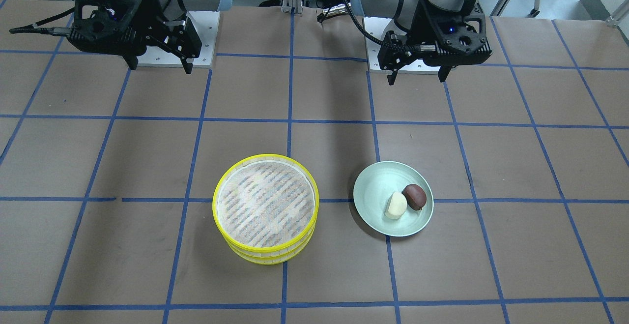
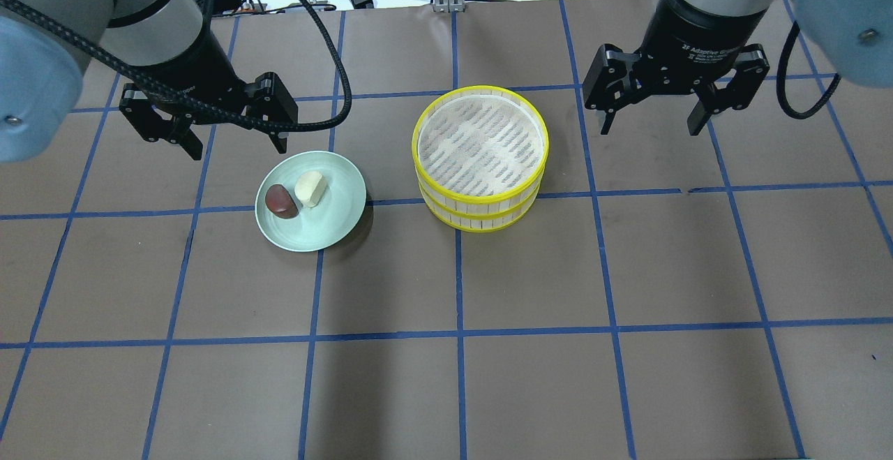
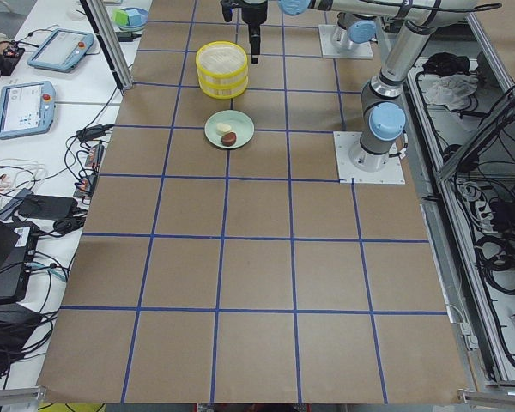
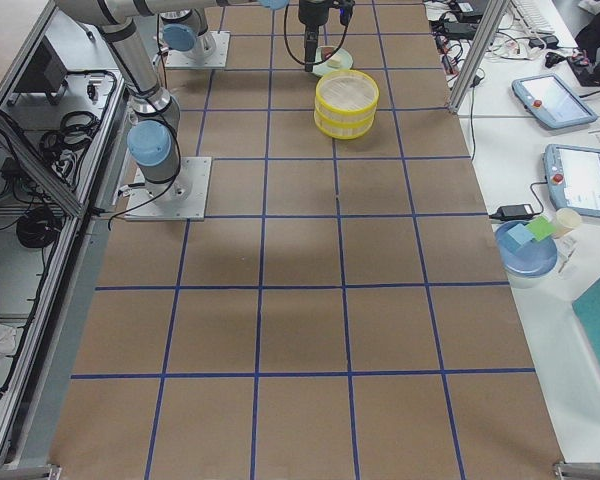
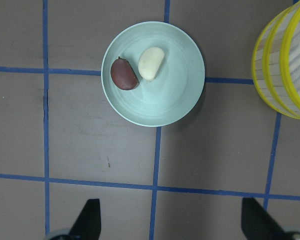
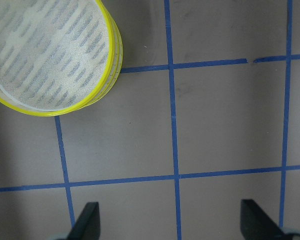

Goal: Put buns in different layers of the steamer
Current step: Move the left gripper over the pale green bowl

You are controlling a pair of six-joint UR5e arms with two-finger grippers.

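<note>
Touching on the plate (image 2: 328, 226), cream bun (image 2: 309, 188) and brown bun (image 2: 281, 201) risk a double nudge from wide, empty left jaws; right jaws equally wide, steamer layers (image 2: 481, 205) stacked.

One white bun (image 2: 310, 188), one brown bun (image 2: 281, 201), two steamer layers (image 2: 480, 202), one plate (image 2: 328, 224) — left gripper (image 2: 237, 153), right gripper (image 2: 650, 131).

Buns (image 2: 310, 188) side by side on plate (image 2: 328, 226), stacked steamer layers (image 2: 481, 203) to its right
</note>
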